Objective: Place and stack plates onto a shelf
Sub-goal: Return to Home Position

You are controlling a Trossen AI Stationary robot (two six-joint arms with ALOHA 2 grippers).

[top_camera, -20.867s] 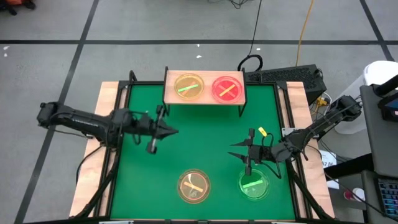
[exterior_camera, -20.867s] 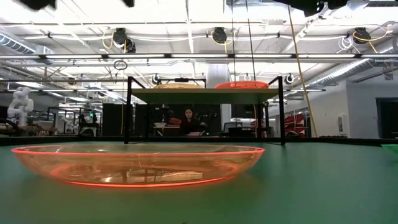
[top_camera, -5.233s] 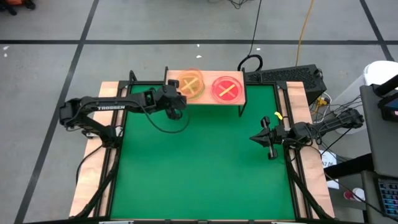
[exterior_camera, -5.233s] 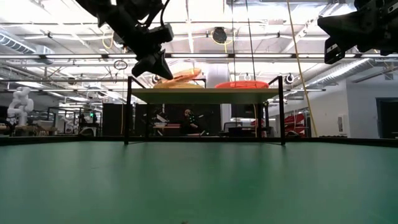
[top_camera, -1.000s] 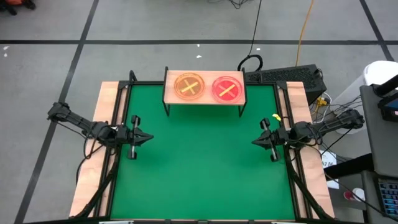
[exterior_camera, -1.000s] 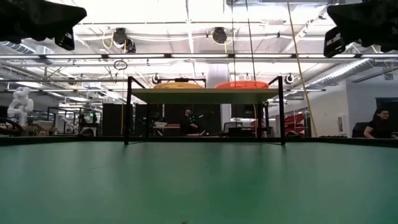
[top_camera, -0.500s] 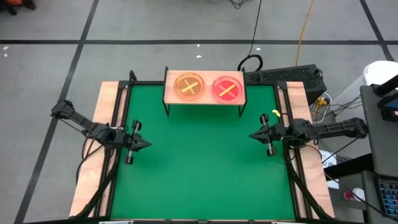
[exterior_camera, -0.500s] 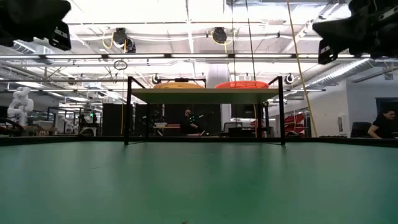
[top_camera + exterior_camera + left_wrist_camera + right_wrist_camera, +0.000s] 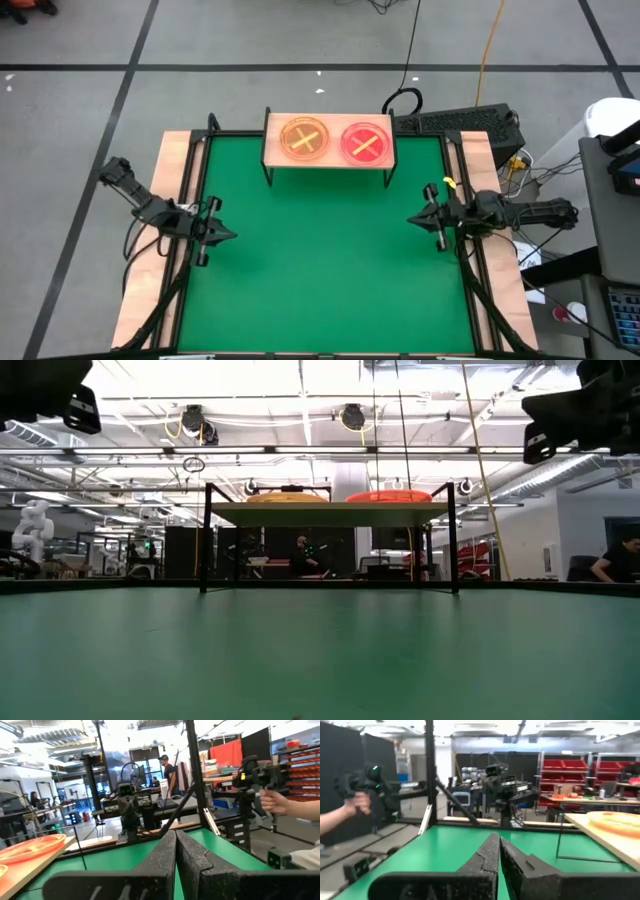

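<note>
Left gripper and right gripper, both pinched closed and empty, face each other. The shelf bearing the plates sits well apart, forward-right of the former, forward-left of the latter.

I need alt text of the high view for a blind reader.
An amber stack and a pink stack of translucent round plates sit side by side on a small light-wood shelf. The left pincer and right pincer wait, shut, at the green mat's sides.
</note>
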